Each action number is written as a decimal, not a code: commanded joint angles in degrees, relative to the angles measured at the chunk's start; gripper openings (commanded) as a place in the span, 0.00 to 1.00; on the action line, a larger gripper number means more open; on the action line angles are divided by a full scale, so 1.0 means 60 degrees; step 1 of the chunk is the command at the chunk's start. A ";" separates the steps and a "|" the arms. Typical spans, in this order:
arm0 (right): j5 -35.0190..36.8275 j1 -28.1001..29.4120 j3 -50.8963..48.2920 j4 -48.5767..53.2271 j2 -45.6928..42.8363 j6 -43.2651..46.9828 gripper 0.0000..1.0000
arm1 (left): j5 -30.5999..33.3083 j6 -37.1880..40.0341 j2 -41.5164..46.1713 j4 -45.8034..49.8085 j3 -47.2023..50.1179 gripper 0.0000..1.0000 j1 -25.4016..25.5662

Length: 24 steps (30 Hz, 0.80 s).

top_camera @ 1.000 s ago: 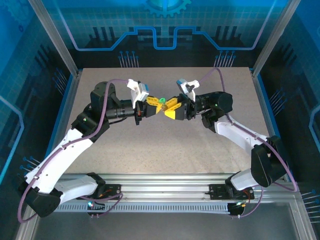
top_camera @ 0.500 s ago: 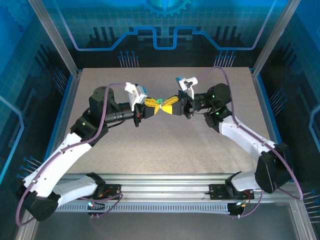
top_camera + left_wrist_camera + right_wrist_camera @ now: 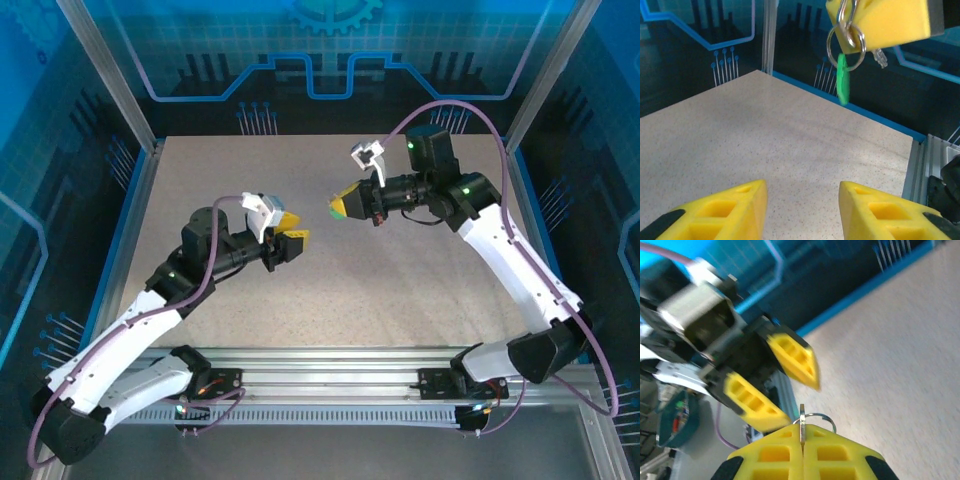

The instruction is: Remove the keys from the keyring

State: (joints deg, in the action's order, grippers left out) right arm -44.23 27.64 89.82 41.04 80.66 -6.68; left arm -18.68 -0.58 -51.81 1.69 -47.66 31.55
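Green-headed key (image 3: pixel 841 86) hangs from the keyring (image 3: pixel 846 47), which my right fingers (image 3: pixel 885 20) pinch shut, in the air above the worktop (image 3: pixel 400 290) toward its far edge. I see the left fingers (image 3: pixel 735 210) standing apart, gripping nothing, well clear of the key, nearer the worktop's middle.

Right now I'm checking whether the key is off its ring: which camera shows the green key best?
Left wrist: the green key hangs in profile from the keyring pinched by the right tool. Top external gives a green speck. Right wrist catches the ring's rim.
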 commanded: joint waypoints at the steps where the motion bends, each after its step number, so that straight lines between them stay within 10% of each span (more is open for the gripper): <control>1: 0.1222 0.0189 0.0541 0.2643 0.0186 0.1153 0.00 | 0.0214 -0.0552 0.0214 -0.0797 0.0256 0.48 0.0010; 9: 0.2896 0.0544 0.1556 0.4327 0.0671 0.1724 0.00 | 0.0059 -0.0713 -0.0003 -0.1877 0.0828 0.55 0.0224; 24: 0.2407 0.0795 0.1554 0.3964 0.0472 0.1743 0.00 | -0.0725 0.0120 -0.0666 -0.3533 0.1107 0.54 0.0975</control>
State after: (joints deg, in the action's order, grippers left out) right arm -28.56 31.24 98.10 64.69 84.25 3.09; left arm -21.52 -2.72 -55.46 -16.03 -40.56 36.53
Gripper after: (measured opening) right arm 0.062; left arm 0.546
